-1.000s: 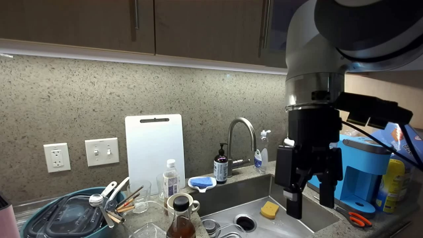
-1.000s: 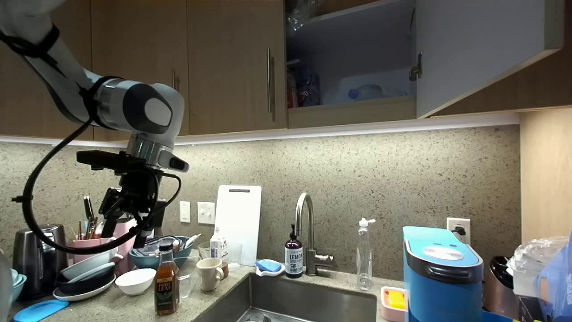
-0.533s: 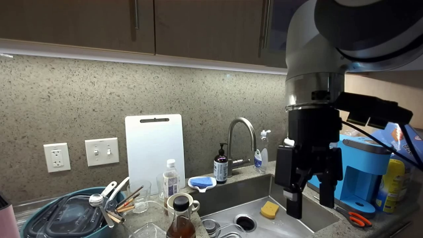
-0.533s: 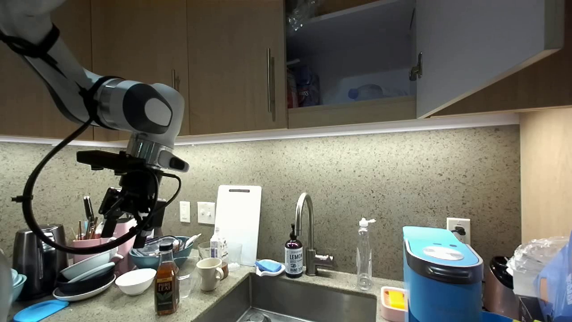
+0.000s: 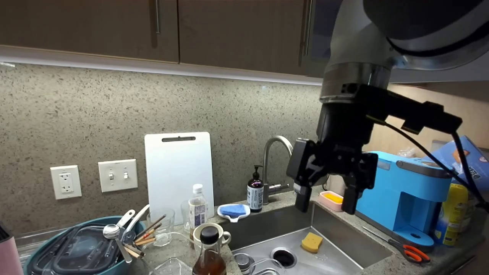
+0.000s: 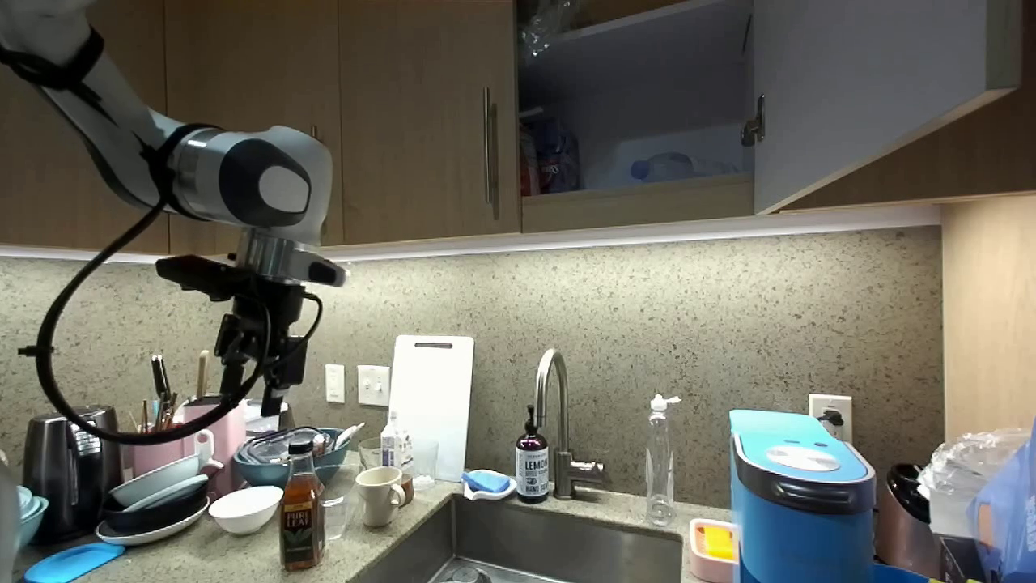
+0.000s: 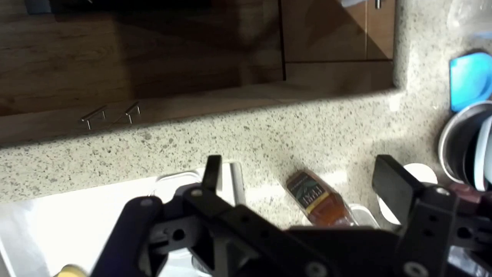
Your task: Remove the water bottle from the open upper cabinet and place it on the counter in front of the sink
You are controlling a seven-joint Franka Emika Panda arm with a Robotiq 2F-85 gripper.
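A clear bottle with a blue cap, taken as the water bottle (image 6: 668, 167), lies on its side in the open upper cabinet (image 6: 635, 204) in an exterior view. Its label cannot be made out. The cabinet door stands swung open to the right. The grey speckled counter (image 6: 405, 538) surrounds the steel sink (image 6: 566, 538), which also shows in an exterior view (image 5: 275, 236). My gripper (image 5: 326, 204) is open and empty, tilted, above counter height. In an exterior view (image 6: 252, 394) it is well left of and below the cabinet. In the wrist view its jaws (image 7: 298, 165) frame the counter and a tea bottle.
A brown tea bottle (image 6: 302, 510), a mug (image 6: 379, 495) and bowls (image 6: 246, 508) crowd the counter left of the sink. A faucet (image 6: 558, 421), dark soap dispenser (image 6: 532, 461) and clear pump bottle (image 6: 660, 461) stand behind it. A blue machine (image 6: 801, 518) stands right of it.
My gripper has risen and tilted over the last half second, moving up and left in an exterior view. It stays open. The bottle in the cabinet has not moved.
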